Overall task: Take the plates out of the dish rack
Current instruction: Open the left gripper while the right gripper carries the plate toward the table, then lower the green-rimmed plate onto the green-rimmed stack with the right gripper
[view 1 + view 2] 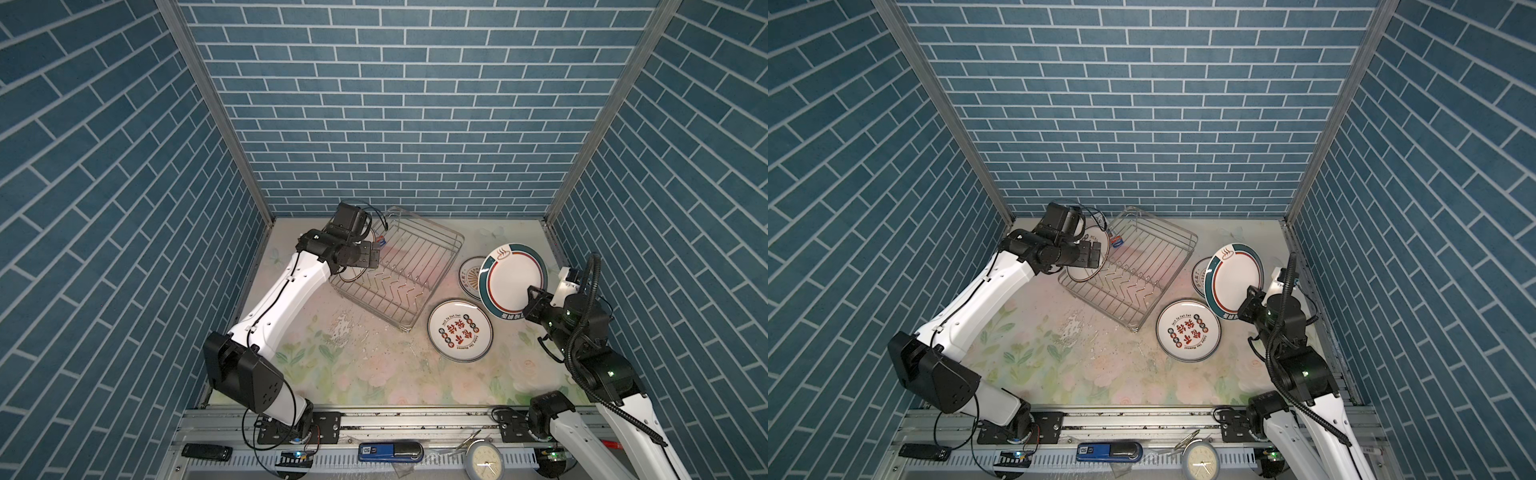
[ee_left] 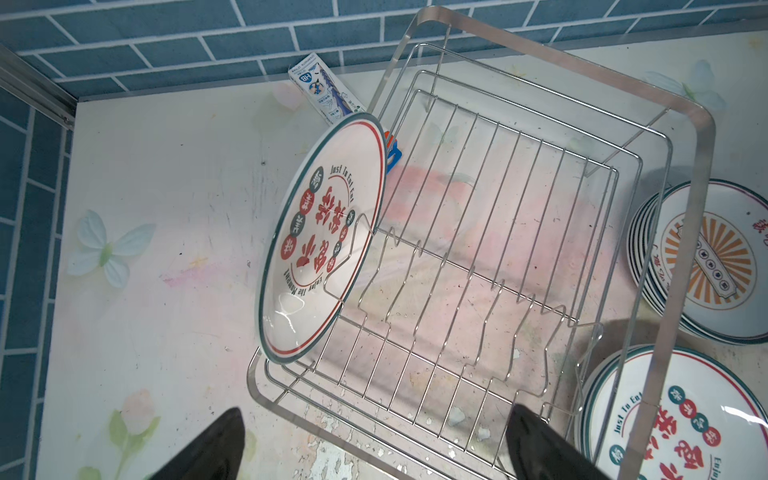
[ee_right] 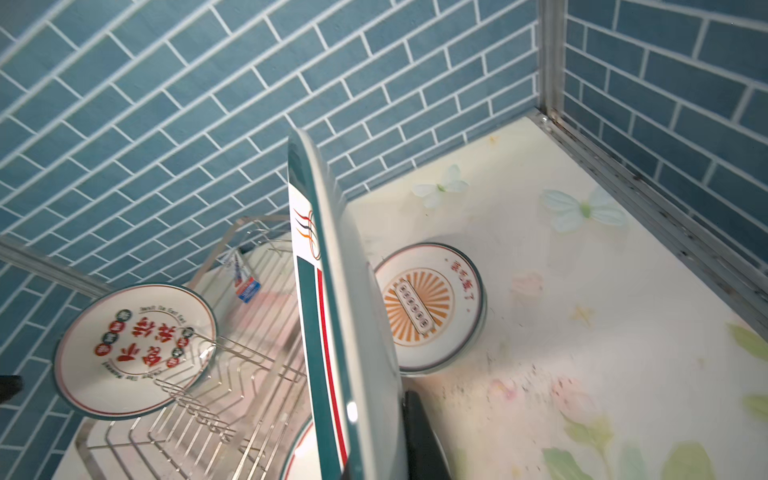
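Here's my left arm (image 1: 291,291): glossy white shell, chunky black joints, thin black cable alongside. My right arm (image 1: 594,370) wears a ribbed black hose (image 1: 592,274) and green lights. Left hand (image 2: 378,409): black tapered fingers (image 2: 216,449).

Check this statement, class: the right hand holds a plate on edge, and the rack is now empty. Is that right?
Not quite. The rack is not empty: a red-lettered plate stands on edge at its end, as the left wrist view shows. The right hand does hold a teal-banded plate on edge.
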Robot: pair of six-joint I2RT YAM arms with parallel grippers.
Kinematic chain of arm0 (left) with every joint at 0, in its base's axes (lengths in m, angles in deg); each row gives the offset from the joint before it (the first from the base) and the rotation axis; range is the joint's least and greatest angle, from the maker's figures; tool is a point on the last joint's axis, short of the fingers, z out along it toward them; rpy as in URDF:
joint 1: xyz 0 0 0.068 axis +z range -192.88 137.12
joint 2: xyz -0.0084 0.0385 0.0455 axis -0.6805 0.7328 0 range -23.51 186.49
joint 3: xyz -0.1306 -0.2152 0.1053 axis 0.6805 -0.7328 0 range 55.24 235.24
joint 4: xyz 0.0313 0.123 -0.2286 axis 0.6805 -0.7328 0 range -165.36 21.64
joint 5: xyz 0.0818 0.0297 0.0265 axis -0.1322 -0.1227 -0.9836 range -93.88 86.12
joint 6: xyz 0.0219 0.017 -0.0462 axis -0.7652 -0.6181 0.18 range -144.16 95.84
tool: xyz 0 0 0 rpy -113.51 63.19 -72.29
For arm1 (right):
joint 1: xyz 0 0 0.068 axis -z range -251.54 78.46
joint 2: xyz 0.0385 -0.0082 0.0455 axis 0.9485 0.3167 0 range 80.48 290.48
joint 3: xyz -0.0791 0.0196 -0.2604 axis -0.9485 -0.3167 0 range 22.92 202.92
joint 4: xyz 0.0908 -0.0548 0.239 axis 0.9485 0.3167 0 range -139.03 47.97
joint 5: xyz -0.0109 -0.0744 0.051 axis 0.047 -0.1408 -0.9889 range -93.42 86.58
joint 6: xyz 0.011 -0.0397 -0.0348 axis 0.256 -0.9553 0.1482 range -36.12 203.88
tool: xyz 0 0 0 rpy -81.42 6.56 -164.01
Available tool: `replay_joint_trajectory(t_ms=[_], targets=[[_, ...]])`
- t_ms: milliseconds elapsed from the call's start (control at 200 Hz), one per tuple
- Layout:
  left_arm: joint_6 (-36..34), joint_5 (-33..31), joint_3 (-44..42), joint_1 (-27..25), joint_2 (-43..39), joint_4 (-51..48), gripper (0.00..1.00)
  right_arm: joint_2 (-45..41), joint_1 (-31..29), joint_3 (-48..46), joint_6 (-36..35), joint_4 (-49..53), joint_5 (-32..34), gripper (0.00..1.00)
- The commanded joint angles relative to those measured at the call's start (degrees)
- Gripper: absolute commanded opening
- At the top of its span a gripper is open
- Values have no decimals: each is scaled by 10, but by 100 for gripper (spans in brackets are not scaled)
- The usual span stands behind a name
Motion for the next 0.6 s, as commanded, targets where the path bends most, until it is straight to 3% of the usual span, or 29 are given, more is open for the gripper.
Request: replay_joint_trajectory(t_ms=[0,200,595], targets=[[-2,-18,15,4,8,-20,99,-16,0,-17,51,68,31,0],[1,-49,24,6,19,-32,99,-21,0,-46,90,93,-5,0],[3,-50,29,5,21,-36,99,16,0,-114,151,38,-121,0]])
